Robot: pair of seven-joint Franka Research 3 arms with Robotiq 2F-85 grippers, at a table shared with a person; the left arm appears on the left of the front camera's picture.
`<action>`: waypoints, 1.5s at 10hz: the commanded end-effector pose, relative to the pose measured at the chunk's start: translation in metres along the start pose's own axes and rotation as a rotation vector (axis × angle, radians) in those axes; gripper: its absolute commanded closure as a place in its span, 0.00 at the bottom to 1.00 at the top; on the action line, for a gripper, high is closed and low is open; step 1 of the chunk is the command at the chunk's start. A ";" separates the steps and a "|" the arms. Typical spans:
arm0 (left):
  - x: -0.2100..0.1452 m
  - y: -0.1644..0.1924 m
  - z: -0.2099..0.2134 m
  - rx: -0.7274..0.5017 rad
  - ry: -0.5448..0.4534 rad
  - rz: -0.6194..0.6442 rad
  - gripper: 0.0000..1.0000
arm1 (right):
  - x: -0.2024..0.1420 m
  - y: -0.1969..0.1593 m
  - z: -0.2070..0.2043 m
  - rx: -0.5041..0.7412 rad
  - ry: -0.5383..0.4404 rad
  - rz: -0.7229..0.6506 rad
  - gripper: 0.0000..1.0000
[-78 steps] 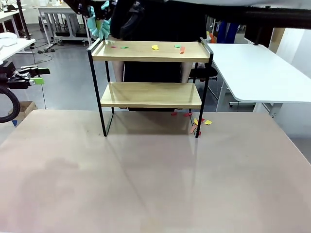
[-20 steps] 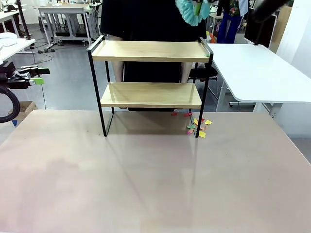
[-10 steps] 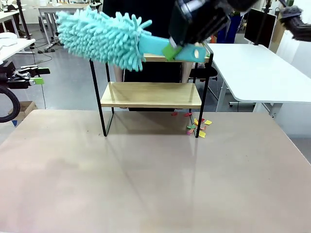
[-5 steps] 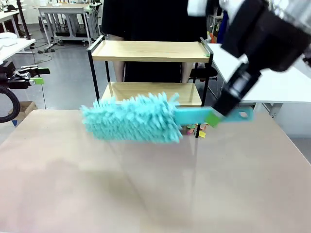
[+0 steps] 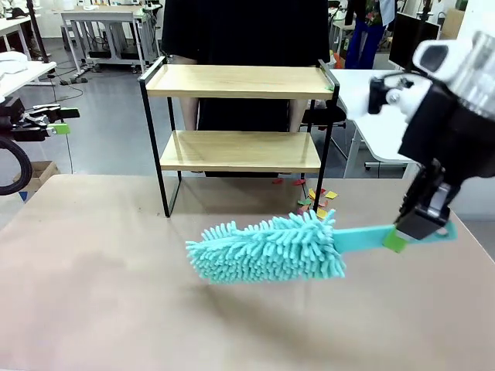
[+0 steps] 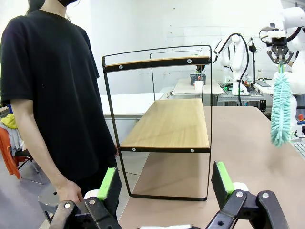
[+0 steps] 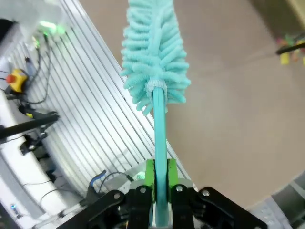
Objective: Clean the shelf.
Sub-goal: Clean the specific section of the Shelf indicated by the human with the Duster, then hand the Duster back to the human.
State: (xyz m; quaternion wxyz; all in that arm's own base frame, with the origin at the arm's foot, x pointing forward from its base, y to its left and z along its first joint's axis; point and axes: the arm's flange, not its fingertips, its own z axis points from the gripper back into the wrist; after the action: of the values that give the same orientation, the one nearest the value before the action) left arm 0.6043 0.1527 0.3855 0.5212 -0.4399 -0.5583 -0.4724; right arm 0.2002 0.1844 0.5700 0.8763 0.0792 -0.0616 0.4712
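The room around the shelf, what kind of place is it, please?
Probably a robotics lab or test workshop. Behind the shelf stand several white tables on a bare grey floor, another white robot arm stands at a workbench farther off, and the right gripper holds a teal duster over the table.

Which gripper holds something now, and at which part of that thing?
The right gripper holds the fluffy turquoise microfibre duster by its flat handle. The left gripper is open and empty.

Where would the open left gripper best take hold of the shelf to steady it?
Probably a thin black end rail of the shelf: the upright post nearest the left gripper, approached straight ahead from that end. The slim bar fits between the open jaws; the wooden boards look too broad.
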 end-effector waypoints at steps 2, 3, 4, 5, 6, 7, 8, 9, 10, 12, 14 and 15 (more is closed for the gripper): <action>0.002 0.000 0.000 -0.001 0.003 -0.017 0.00 | -0.036 -0.029 -0.021 0.034 -0.047 -0.035 0.87; 0.002 0.000 0.000 -0.001 0.003 -0.017 0.00 | -0.045 -0.035 -0.028 0.048 -0.056 -0.035 0.87; 0.002 0.000 0.000 -0.001 0.003 -0.017 0.00 | -0.050 -0.039 -0.033 0.052 -0.070 -0.035 0.87; 0.002 0.000 0.000 -0.001 0.003 -0.017 0.00 | -0.051 -0.038 -0.033 0.049 -0.083 -0.017 0.87; 0.002 0.000 0.000 -0.001 0.003 -0.017 0.00 | -0.042 -0.038 -0.026 0.057 -0.107 -0.076 0.87; 0.002 0.000 0.000 -0.001 0.003 -0.017 0.00 | -0.040 -0.037 -0.021 0.048 -0.035 -0.062 0.87; 0.002 0.000 0.000 -0.001 0.003 -0.017 0.00 | -0.040 -0.037 -0.021 0.048 -0.035 -0.062 0.87; 0.002 0.000 0.000 -0.001 0.003 -0.017 0.00 | -0.040 -0.037 -0.021 0.048 -0.035 -0.062 0.87; 0.002 0.000 0.000 -0.001 0.003 -0.017 0.00 | -0.040 -0.037 -0.021 0.048 -0.035 -0.062 0.87; 0.002 0.000 0.000 -0.001 0.003 -0.017 0.00 | -0.040 -0.037 -0.021 0.048 -0.035 -0.062 0.87; 0.002 0.000 0.000 -0.001 0.003 -0.017 0.00 | -0.040 -0.037 -0.021 0.048 -0.035 -0.062 0.87; 0.002 0.000 0.000 -0.001 0.003 -0.017 0.00 | -0.040 -0.037 -0.021 0.048 -0.035 -0.062 0.87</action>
State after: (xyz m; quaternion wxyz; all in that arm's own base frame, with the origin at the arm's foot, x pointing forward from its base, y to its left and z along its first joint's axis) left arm 0.6043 0.1527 0.3854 0.5212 -0.4399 -0.5583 -0.4723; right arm 0.2094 0.1371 0.5387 0.8878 0.1114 -0.0613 0.4422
